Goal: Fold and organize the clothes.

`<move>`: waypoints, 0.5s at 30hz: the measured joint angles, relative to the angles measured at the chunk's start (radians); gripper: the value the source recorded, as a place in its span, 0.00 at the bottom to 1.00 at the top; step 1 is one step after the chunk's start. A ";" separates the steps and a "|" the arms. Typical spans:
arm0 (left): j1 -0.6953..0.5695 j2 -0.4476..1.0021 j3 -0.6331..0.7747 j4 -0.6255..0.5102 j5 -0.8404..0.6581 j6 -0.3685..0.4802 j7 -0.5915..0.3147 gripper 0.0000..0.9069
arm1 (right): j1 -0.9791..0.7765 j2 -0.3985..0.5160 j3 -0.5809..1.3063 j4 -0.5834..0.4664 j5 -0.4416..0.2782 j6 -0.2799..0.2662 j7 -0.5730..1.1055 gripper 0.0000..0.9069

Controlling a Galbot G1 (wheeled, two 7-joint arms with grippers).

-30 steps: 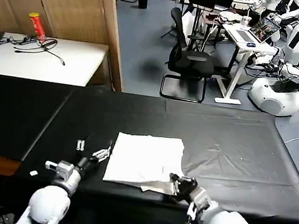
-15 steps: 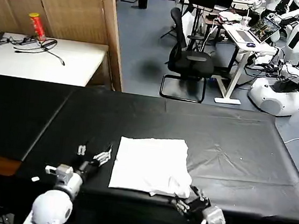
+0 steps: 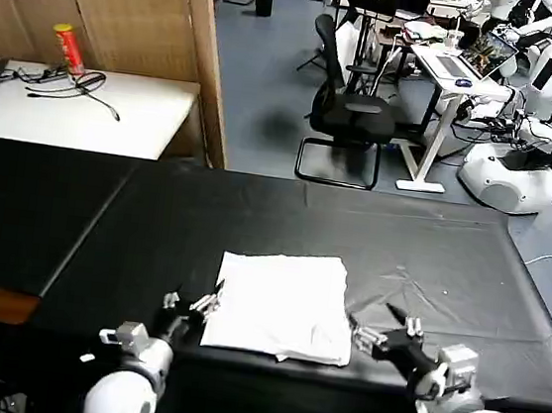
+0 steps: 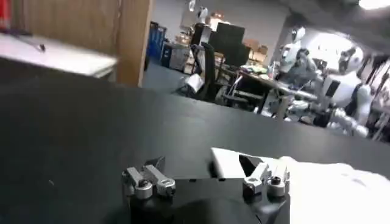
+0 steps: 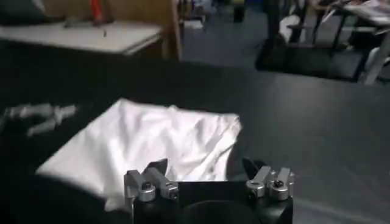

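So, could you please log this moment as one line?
T-shirt: folded, on table | left gripper: open, at its left edge | right gripper: open, right of it

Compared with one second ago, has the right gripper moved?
Yes. The right gripper has let go of the T-shirt and shifted along the table's near edge to the robot's right, jaws open.

Folded white T-shirt point(image 3: 280, 304) lying on black surface point(image 3: 254, 224), left claw point(image 3: 191, 306) spread wide at its left edge, right claw point(image 3: 387, 329) spread wide just beside its right edge
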 joint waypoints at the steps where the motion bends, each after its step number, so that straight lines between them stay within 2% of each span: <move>1: 0.002 -0.006 0.004 0.001 -0.002 0.001 0.001 0.97 | 0.009 0.000 0.003 -0.002 0.002 0.000 0.000 0.97; 9: 0.019 -0.036 0.024 0.012 -0.013 -0.002 0.008 0.97 | 0.059 -0.002 0.013 -0.011 0.009 0.003 -0.002 0.97; 10: 0.019 -0.039 0.025 0.017 -0.015 -0.004 0.008 0.86 | 0.063 -0.003 0.013 -0.011 0.010 0.003 -0.002 0.97; 11: 0.019 -0.044 0.025 0.020 -0.024 -0.005 0.008 0.68 | 0.067 -0.003 0.013 -0.011 0.010 0.004 -0.004 0.97; 12: 0.018 -0.047 0.024 0.022 -0.036 -0.007 0.008 0.57 | 0.072 -0.003 0.014 -0.011 0.010 0.004 -0.005 0.97; 13: 0.018 -0.050 0.024 0.023 -0.051 -0.007 0.007 0.15 | 0.074 -0.003 0.014 -0.011 0.010 0.005 -0.006 0.97; 15: 0.019 -0.057 0.023 0.022 -0.075 -0.002 0.006 0.00 | 0.080 -0.003 0.014 -0.012 0.007 0.010 -0.008 0.97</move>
